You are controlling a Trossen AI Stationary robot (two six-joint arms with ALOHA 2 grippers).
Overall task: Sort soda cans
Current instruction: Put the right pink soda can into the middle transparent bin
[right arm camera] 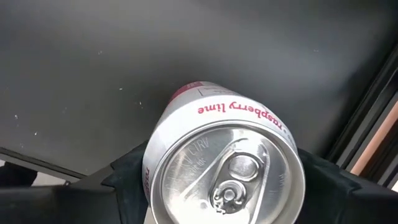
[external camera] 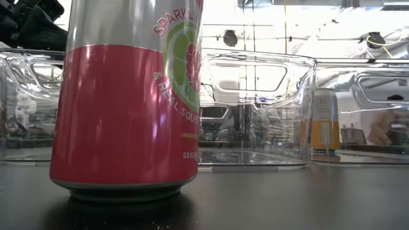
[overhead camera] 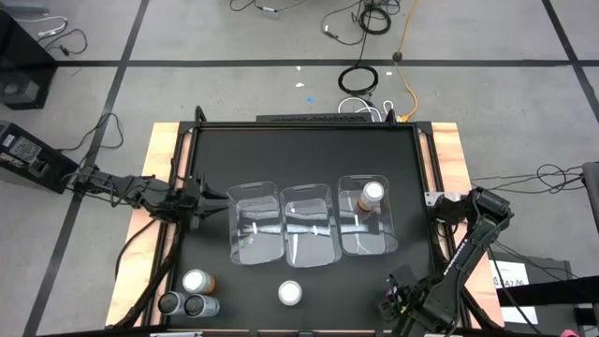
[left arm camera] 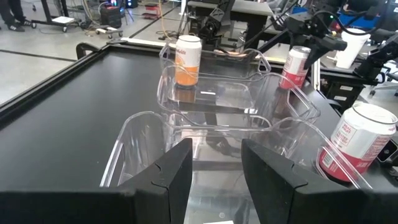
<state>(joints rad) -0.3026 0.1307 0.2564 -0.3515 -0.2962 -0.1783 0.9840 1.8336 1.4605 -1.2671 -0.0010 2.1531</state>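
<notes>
One red-pink raspberry-lime can [right arm camera: 224,165], silver top, sits between the right fingers [right arm camera: 127,171], partly open around it.

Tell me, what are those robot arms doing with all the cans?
They are sorting soda cans into three clear plastic bins. The right gripper is around a red-pink raspberry lime can near the black table's right corner. The left gripper waits open beside the left bin. One orange can stands in the right bin. Another red-pink can and three more cans wait outside.
</notes>
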